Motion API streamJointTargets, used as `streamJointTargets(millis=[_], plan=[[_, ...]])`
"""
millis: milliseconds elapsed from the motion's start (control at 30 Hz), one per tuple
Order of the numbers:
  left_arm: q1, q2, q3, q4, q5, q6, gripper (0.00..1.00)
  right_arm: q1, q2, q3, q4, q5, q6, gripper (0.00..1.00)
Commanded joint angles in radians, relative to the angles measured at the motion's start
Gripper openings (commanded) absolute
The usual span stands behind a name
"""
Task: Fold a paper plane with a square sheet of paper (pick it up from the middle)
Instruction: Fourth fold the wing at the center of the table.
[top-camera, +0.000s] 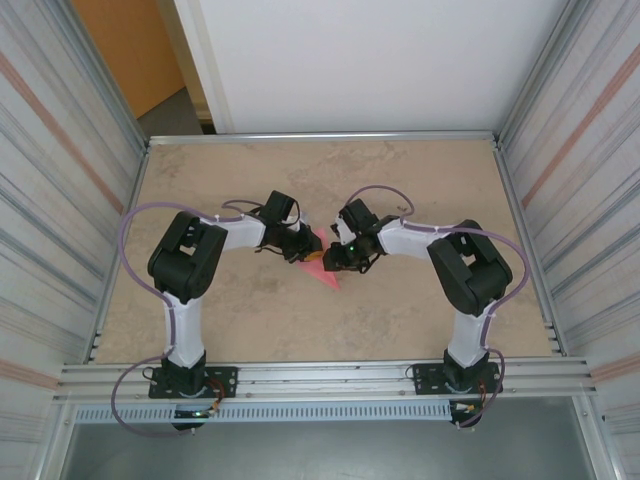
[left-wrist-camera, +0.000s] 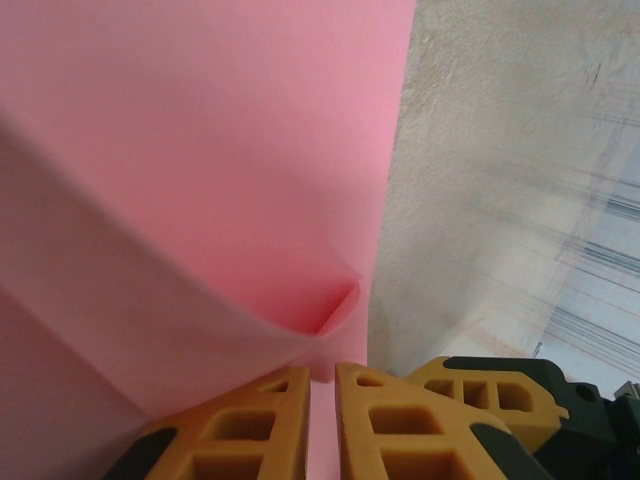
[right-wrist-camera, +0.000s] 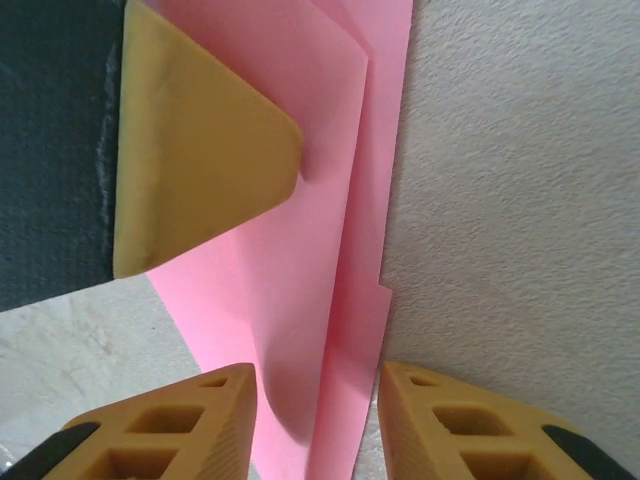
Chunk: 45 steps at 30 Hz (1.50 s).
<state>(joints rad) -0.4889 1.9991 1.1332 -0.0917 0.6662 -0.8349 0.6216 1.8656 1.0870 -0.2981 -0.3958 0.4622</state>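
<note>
Two arms reach in from the near edge of the table (top-camera: 420, 190) and meet at its middle, where the left gripper (top-camera: 299, 245) and the right gripper (top-camera: 340, 256) sit close together. Between them lies the pink paper (top-camera: 323, 266), partly folded, with a pointed end aimed toward the near edge. Seen from above, much of it is hidden under the two grippers.

From the left wrist, the pink paper (left-wrist-camera: 200, 150) covers the left and middle. Its straight edge runs from near to far against the bare table (left-wrist-camera: 490, 150) on the right. One layer stands off the layer below and curls to a rounded corner just ahead of the left gripper (left-wrist-camera: 321, 385). Its orange fingers (left-wrist-camera: 250, 430) are drawn almost together, with only a thin slit between them and pink showing in the slit. Whether they pinch the paper cannot be told.

From the right wrist, the pink paper (right-wrist-camera: 300, 250) lies on the table (right-wrist-camera: 520, 150) in several overlapping layers, forming a long narrow strip that runs away from the camera. The right gripper (right-wrist-camera: 316, 400) has its fingers (right-wrist-camera: 170, 430) partly open, one on each side of the strip, grasping nothing. Farther along, the left gripper's orange finger (right-wrist-camera: 190, 150) rests on top of the strip's left side, with its black body just beside it.
</note>
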Motion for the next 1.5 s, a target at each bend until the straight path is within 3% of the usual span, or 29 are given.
streamJointTargets(millis=[0,333,767,1467], plan=[[0.001,-0.017,0.015,-0.001,0.02,0.001,0.15,0.005,0.039,0.021,-0.027,0.001,-0.007,0.33],[0.002,-0.061,0.017,0.03,0.042,-0.004,0.17,-0.004,0.065,-0.028,-0.024,0.0,0.009,0.21],[0.012,-0.059,0.002,0.031,0.031,0.01,0.17,-0.012,0.073,-0.053,-0.011,-0.006,0.015,0.2],[0.009,0.003,0.042,0.009,0.036,0.036,0.15,-0.004,0.089,-0.058,-0.018,-0.017,-0.012,0.27]])
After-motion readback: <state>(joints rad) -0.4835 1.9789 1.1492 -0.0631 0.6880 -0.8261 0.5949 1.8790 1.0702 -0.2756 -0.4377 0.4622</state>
